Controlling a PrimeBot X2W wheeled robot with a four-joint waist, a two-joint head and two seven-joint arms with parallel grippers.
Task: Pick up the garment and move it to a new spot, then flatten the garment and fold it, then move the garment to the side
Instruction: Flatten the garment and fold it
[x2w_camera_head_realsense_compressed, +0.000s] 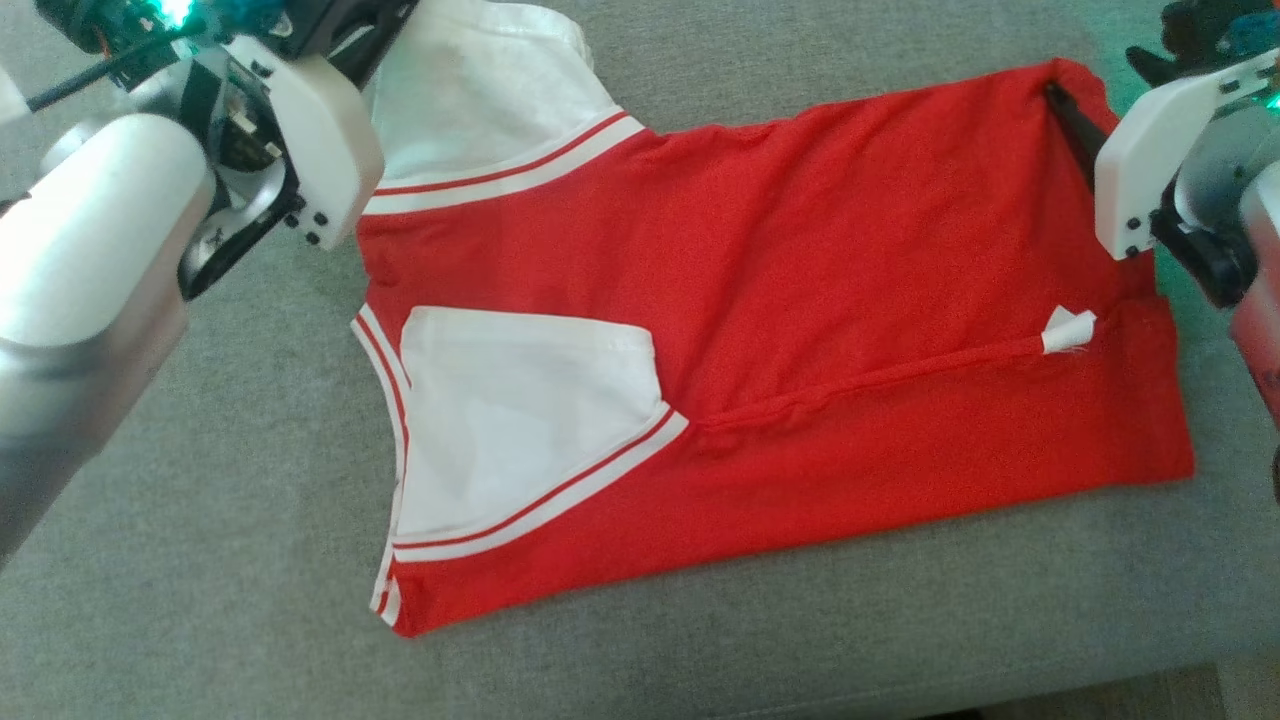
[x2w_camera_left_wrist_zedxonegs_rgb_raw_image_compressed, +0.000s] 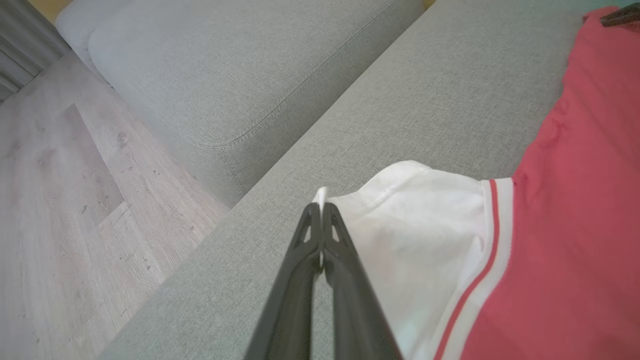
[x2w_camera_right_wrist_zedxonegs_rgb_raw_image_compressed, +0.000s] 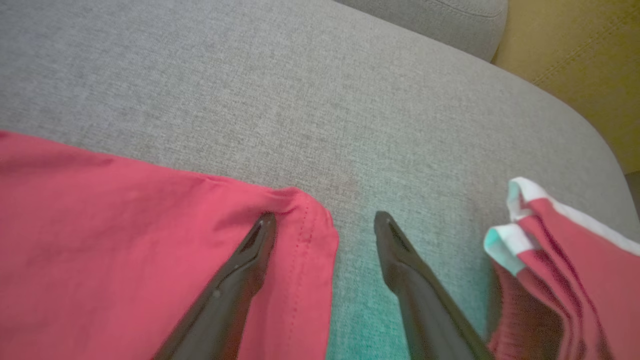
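Observation:
The garment (x2w_camera_head_realsense_compressed: 800, 300) is a red shirt with white sleeves and red-and-white trim, lying spread on the grey sofa cushion (x2w_camera_head_realsense_compressed: 200, 520). One white sleeve (x2w_camera_head_realsense_compressed: 520, 420) is folded in over the red body. The other white sleeve (x2w_camera_left_wrist_zedxonegs_rgb_raw_image_compressed: 420, 225) sticks out at the far left, and my left gripper (x2w_camera_left_wrist_zedxonegs_rgb_raw_image_compressed: 320, 207) is shut on its edge. In the head view the left gripper (x2w_camera_head_realsense_compressed: 385, 35) sits at the top left over that sleeve. My right gripper (x2w_camera_right_wrist_zedxonegs_rgb_raw_image_compressed: 325, 220) is open at the garment's far right corner (x2w_camera_right_wrist_zedxonegs_rgb_raw_image_compressed: 300, 215). One of its fingers (x2w_camera_right_wrist_zedxonegs_rgb_raw_image_compressed: 250, 250) rests on the red cloth, the other over bare cushion.
A second folded red piece with white trim (x2w_camera_right_wrist_zedxonegs_rgb_raw_image_compressed: 550, 260) lies just right of the right gripper. Wooden floor (x2w_camera_left_wrist_zedxonegs_rgb_raw_image_compressed: 60, 200) and another grey cushion (x2w_camera_left_wrist_zedxonegs_rgb_raw_image_compressed: 225, 65) lie beyond the sofa's left edge. A yellow surface (x2w_camera_right_wrist_zedxonegs_rgb_raw_image_compressed: 575, 60) is past the cushion's far corner.

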